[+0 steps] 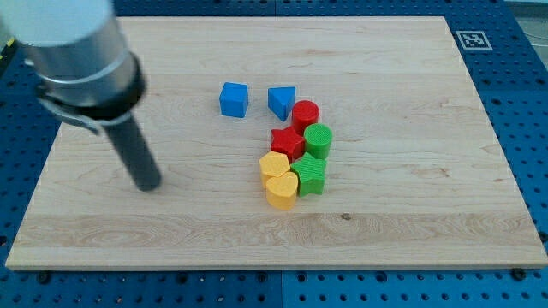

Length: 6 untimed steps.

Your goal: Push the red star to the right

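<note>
The red star [287, 141] lies near the middle of the wooden board [411, 188]. It touches a red cylinder [306, 114] at its upper right, a green cylinder [318, 138] at its right and a yellow block [274, 165] below it. My tip [149, 185] rests on the board well to the view's left of the star, apart from every block. The arm's grey body fills the view's top left corner.
A blue cube [233, 99] and a blue triangle [282, 102] lie above the star. A green block [311, 174] and a second yellow block [281, 192] sit below it. The board rests on a blue perforated table [522, 85].
</note>
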{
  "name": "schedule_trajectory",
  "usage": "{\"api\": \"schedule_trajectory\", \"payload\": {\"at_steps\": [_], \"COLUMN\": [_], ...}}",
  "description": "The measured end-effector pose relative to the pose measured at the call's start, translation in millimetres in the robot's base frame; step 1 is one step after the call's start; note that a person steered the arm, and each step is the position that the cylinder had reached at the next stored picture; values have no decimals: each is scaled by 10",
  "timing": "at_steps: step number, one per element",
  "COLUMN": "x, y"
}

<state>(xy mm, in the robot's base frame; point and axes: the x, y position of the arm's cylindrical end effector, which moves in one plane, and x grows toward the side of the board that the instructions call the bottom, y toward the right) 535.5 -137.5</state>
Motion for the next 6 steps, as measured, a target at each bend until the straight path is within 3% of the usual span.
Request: {"api": "schedule_trajectory", "payload": {"at_steps": [2,3,5,6], "x": [671,484,-492,-593], "y": [536,765,1108,1344]}}
